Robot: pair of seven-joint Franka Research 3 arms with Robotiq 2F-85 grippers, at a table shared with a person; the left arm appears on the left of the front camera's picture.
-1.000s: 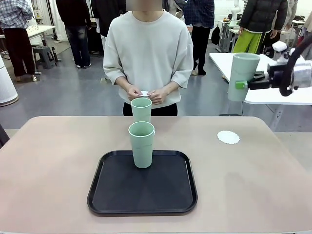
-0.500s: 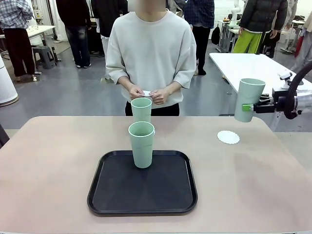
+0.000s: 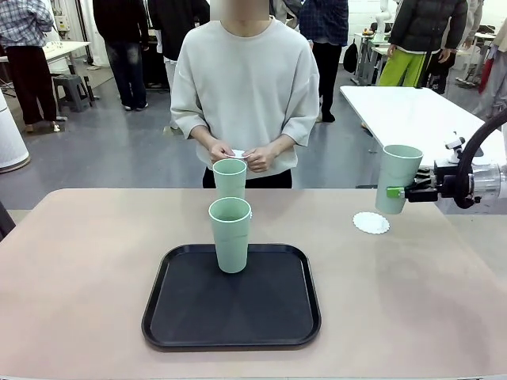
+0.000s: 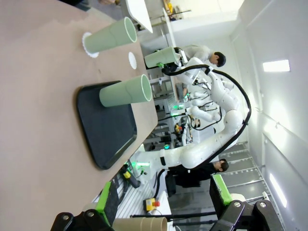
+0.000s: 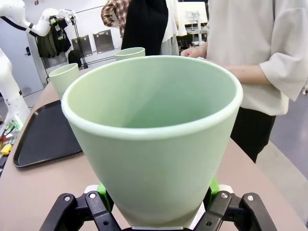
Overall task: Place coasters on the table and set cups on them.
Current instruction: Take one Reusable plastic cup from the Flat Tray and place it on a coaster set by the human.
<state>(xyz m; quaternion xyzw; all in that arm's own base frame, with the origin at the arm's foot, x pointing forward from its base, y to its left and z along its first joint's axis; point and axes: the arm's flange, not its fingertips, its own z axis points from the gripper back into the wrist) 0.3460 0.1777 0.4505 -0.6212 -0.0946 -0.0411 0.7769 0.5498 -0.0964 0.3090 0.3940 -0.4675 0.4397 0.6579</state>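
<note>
Front view: the beige counter (image 3: 87, 261) carries a black tray (image 3: 186, 321) at its middle, and every place below is given from that tray. A person stands beyond the tray's far side, both hands (image 3: 238, 152) together over something small and white that is too small to tell, perhaps another coaster. Of the three mint cups, one (image 3: 230, 237) stands upright on the tray, near its far edge. A second (image 3: 230, 176) stands just beyond the tray on the counter, and the left wrist view shows a coaster (image 4: 88, 44) under its base. The third (image 3: 398, 170) is in the air off the tray's right side, gripped low on its wall by the right gripper (image 3: 394, 192), whose green pads are closed on it. It hangs upright, close over or just beside a bare coaster (image 3: 371, 222) lying right of the tray and level with its far edge. The left gripper (image 4: 159, 219) is spread wide and holds nothing, well back from the tray. By my reading one cup is done, the carried one is about to be set down, and the tray cup and its coaster are left.
</note>
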